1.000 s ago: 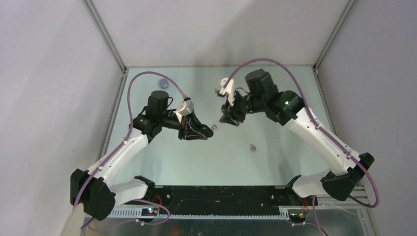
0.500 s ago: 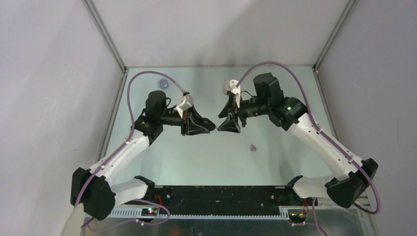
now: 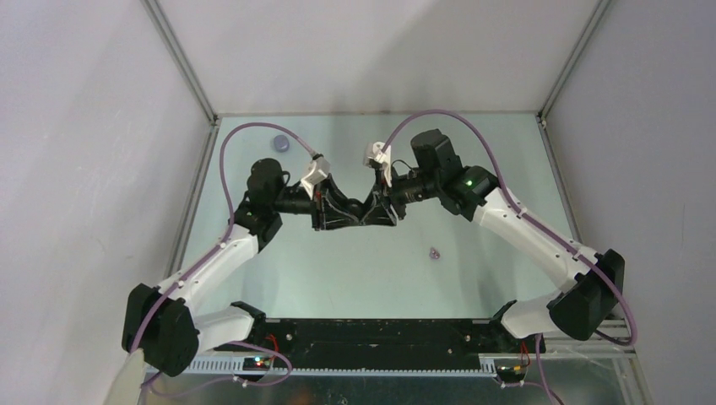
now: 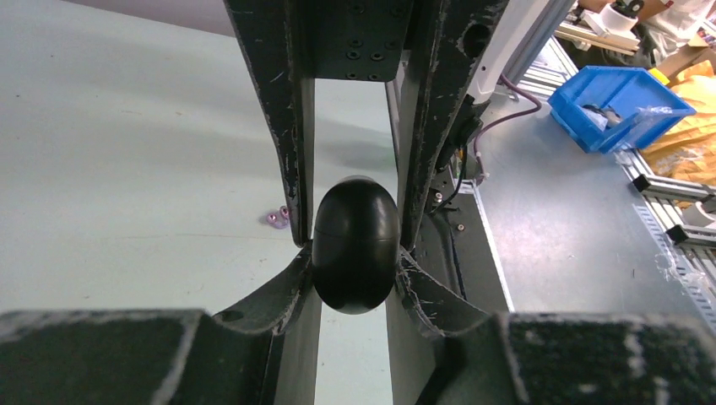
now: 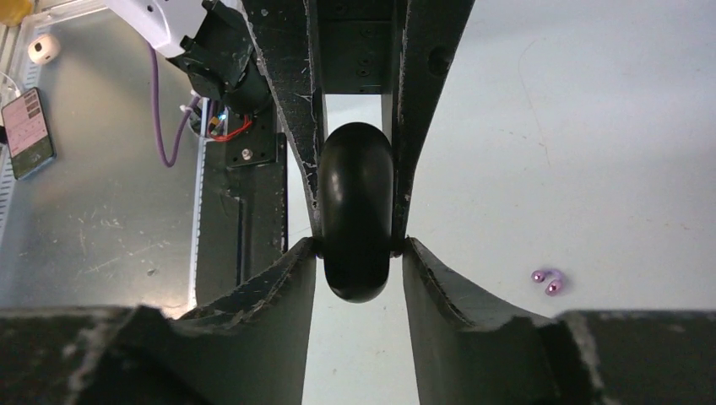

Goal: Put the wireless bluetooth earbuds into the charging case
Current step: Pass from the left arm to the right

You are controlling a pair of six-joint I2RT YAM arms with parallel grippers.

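Glossy black, the charging case (image 4: 355, 211) hangs clamped at once by your left gripper (image 4: 355, 253) and right gripper (image 5: 359, 246) (slick, so squeeze its broad sides), while the tiny lilac earbuds (image 5: 549, 281), seemingly light and rollable, lie apart on the table (image 5: 591, 126).

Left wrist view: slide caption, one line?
Left gripper and right gripper both clamp the black charging case; lilac earbuds on table.

Glossy black charging case (image 4: 355, 245), 2 lilac earbuds (image 5: 552, 287), pale green table (image 3: 473, 278), blue bin (image 4: 625, 91)
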